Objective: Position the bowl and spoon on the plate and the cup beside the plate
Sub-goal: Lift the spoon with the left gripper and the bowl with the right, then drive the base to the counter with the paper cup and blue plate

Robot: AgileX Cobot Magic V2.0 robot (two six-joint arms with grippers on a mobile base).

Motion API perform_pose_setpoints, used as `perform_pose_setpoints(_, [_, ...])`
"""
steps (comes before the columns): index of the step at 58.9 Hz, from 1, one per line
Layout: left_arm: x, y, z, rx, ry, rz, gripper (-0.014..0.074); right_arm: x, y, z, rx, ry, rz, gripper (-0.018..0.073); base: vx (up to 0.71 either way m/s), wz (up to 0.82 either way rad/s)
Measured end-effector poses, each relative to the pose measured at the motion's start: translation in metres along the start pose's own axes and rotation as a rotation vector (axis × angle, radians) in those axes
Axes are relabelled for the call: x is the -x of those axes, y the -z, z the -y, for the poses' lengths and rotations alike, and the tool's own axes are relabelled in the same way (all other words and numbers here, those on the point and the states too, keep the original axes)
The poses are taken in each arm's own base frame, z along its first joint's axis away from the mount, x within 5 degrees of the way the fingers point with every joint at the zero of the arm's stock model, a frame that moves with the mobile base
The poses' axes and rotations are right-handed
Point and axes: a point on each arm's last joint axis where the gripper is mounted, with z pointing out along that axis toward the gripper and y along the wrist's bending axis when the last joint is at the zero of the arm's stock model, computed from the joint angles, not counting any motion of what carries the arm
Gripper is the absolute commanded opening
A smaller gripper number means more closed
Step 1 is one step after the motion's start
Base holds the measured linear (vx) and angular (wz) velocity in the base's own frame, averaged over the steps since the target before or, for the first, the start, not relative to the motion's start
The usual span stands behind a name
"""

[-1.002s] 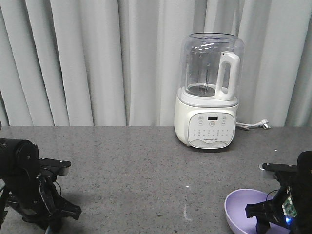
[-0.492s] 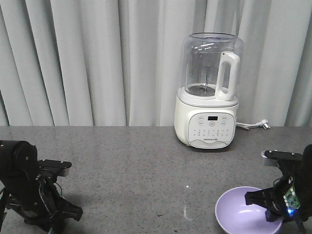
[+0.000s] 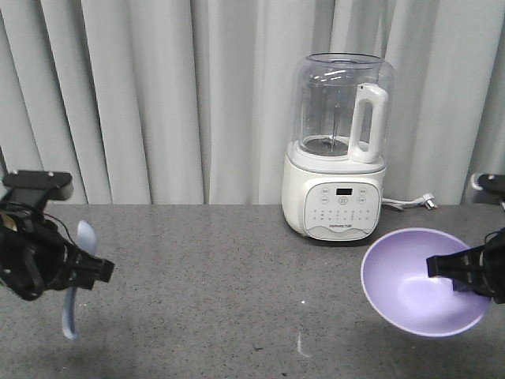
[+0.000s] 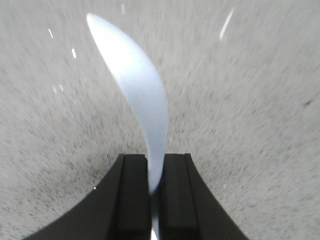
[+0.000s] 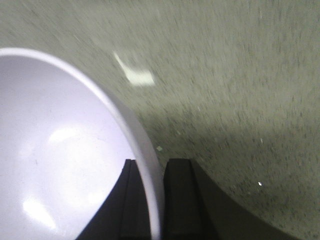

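The pale bluish-white spoon (image 3: pixel 75 284) hangs in the air at the far left above the grey table, standing nearly upright. My left gripper (image 3: pixel 85 272) is shut on its handle. In the left wrist view the spoon (image 4: pixel 137 90) runs up and away from the left gripper (image 4: pixel 155 175). At the right the lavender bowl (image 3: pixel 418 280) is lifted and tilted, its inside facing the front camera. My right gripper (image 3: pixel 451 270) is shut on its rim. In the right wrist view the bowl (image 5: pixel 65 160) fills the left side with the right gripper (image 5: pixel 156 172) astride its rim. Plate and cup are out of view.
A white blender (image 3: pixel 339 150) with a clear jug stands at the back of the grey table (image 3: pixel 221 268), its cord (image 3: pixel 410 204) trailing right. Grey curtains (image 3: pixel 158 95) hang behind.
Both arms have risen from the table's front edge. The left gripper now holds the spoon in the air. The bowl has gone up with the right gripper and tilted toward the camera.
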Motion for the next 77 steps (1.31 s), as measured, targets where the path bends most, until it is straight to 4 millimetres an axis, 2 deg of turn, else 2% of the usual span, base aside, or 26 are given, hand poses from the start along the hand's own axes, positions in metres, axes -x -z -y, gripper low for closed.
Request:
perform_pose_setpoints(6, [0.003, 0.038, 0.004, -0.004, -0.008, 0.132, 0.0, 0.002, 0.032, -0.004, 0.045, 0.019, 0.104, -0.001, 0.0, 0.0])
perform_pose_setpoints(12, [-0.002, 0.075, 0.007, -0.007, -0.017, 0.271, 0.0, 0.001, 0.07, -0.007, 0.074, 0.057, 0.216, -0.0009, 0.0, 0.0])
perform_pose_setpoints(20, [-0.024, 0.117, 0.01, -0.011, -0.009, 0.444, 0.0, -0.006, 0.109, -0.009, 0.088, 0.082, 0.326, -0.0009, 0.0, 0.0])
perform_pose_setpoints(25, [-0.04, 0.132, 0.01, -0.014, -0.004, 0.51, 0.0, -0.011, 0.125, -0.008, 0.093, 0.083, 0.387, -0.0009, 0.0, 0.0])
perform_pose_setpoints(34, [-0.065, 0.143, 0.009, -0.014, -0.001, 0.579, 0.0, -0.034, 0.129, -0.006, 0.101, 0.072, 0.47, -0.0008, 0.0, 0.0])
perform_pose_setpoints(42, [-0.076, 0.143, 0.008, -0.012, 0.0, 0.602, 0.0, -0.052, 0.132, -0.003, 0.101, 0.069, 0.496, -0.0008, 0.0, 0.0])
perform_pose_setpoints(77, [-0.077, 0.142, 0.008, -0.013, 0.001, 0.606, 0.0, -0.053, 0.136, -0.003, 0.1, 0.07, 0.52, -0.0008, 0.0, 0.0])
